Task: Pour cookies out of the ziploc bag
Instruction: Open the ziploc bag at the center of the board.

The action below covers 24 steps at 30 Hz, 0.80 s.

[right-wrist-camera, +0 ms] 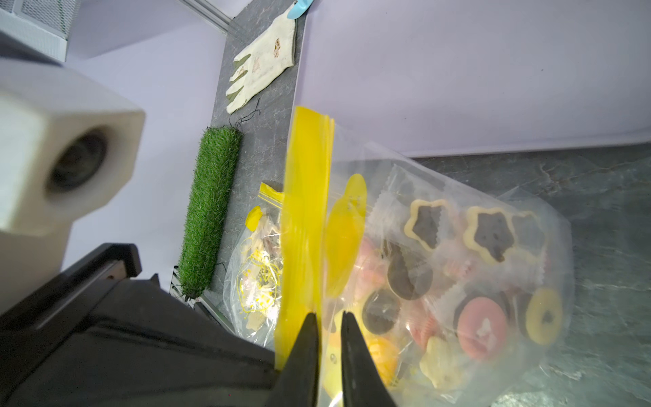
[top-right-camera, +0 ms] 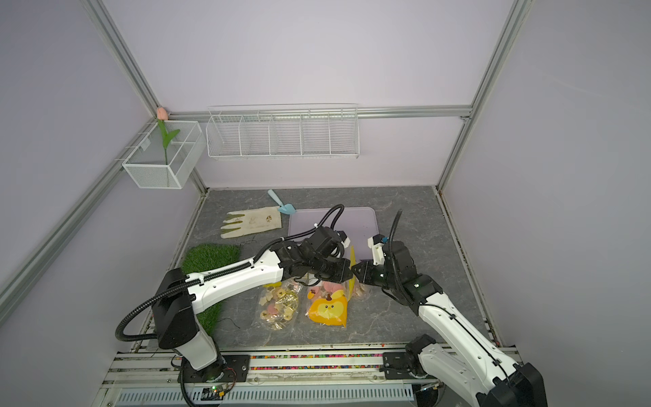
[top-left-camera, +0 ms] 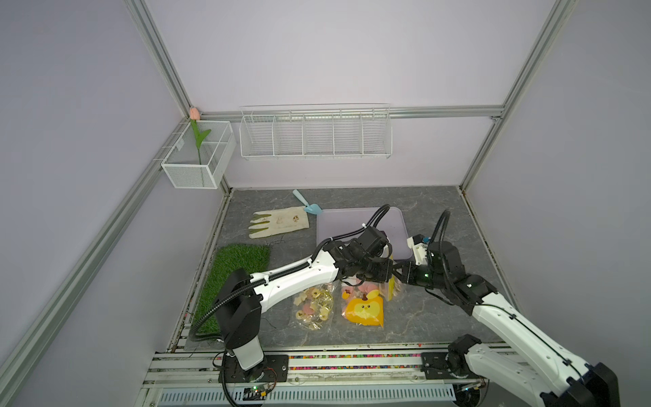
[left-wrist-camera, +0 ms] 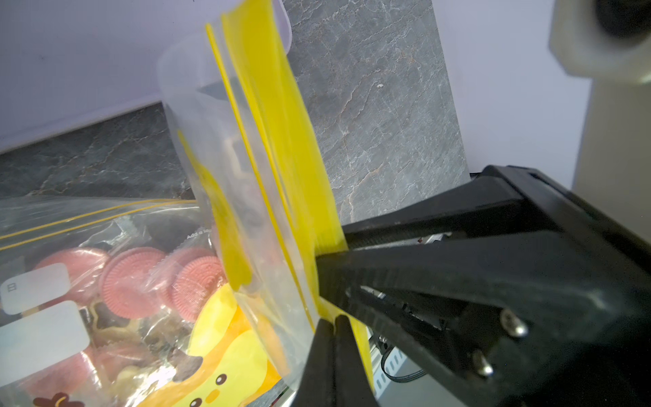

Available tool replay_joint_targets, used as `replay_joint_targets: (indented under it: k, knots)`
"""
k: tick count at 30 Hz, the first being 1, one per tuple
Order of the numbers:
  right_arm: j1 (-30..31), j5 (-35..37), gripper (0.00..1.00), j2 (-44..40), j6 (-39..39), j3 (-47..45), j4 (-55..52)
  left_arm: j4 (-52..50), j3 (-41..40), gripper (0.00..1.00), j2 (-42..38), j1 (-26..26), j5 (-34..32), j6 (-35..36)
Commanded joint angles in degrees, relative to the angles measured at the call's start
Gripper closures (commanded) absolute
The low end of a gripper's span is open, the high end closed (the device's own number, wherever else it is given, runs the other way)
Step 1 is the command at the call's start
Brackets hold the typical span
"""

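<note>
Both arms are on the mouth of the ziploc bag (right-wrist-camera: 415, 176), so this looks like the opening step: nothing has been poured yet. The left gripper (left-wrist-camera: 333, 322) is clamped tight on the yellow zip strip (left-wrist-camera: 281, 141), holding it upright. The right gripper (right-wrist-camera: 328, 315) comes in from the opposite side with its jaws nearly together. There's only a sliver of gap with film in it, and it appears to be nipping the near lip.

The bag's belly slumps on the worktop (top-left-camera: 422, 317) on the right arm's side, and the cookies (right-wrist-camera: 488, 236) are all inside it, well below the mouth.

The next move, I'd say, is a steady pull apart to split the seal. Then the bag must go up and tip, probably over the lilac tray (top-left-camera: 334, 222) just behind the arms.

Watch the clutter. A second cookie bag (top-left-camera: 313, 306) and a bag with a yellow cartoon face (top-left-camera: 364, 310) lie right beside, partly under the left arm. A glove (top-left-camera: 278, 223), a blue scoop (top-left-camera: 310, 208) and a grass mat (top-left-camera: 232, 278) sit well clear.
</note>
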Motion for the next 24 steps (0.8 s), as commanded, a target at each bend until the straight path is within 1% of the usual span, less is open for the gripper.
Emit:
replay_joint_targets:
  k: [1,2,3,10,14,15,17,21,24]
  knots:
    - [0.34,-1.74,0.91,-0.85,-0.08,-1.54,0.97,1.23,-0.37,1.0,-1.92,-0.31,-0.14,0.48]
    - [0.42,-1.68,0.93,-0.86,-0.04,-1.7,1.04,1.29,-0.34,1.0,-1.95,-0.31,-0.16,0.48]
    - [0.35,-1.75,0.94,-0.94,-0.1,-1.81,1.04,1.34,-0.43,1.0,-1.98,-0.31,-0.16,0.48]
    - [0.34,0.06,0.94,-3.56,0.2,-2.28,0.73,0.98,-1.52,1.0,-2.5,-0.31,-1.71,0.46]
    - [0.33,-0.24,0.94,-4.09,0.41,-1.89,0.64,0.73,-1.95,1.0,-2.57,-0.31,-2.15,0.37]
    - [0.35,-0.44,0.93,-4.01,0.36,-1.86,0.55,0.84,-2.05,0.97,-2.4,-0.31,-1.93,0.39]
    - [0.35,-0.79,0.93,-3.93,0.42,-1.82,0.63,1.14,-2.01,0.95,-2.08,-0.31,-1.48,0.23]
    - [0.33,-0.7,0.94,-4.39,0.44,-1.99,0.47,1.75,-2.04,0.82,-1.49,-0.31,-1.24,0.0]
    - [0.35,-0.37,0.93,-4.81,0.44,-1.95,0.12,1.95,-1.98,0.8,-0.99,-0.31,-1.07,0.03]
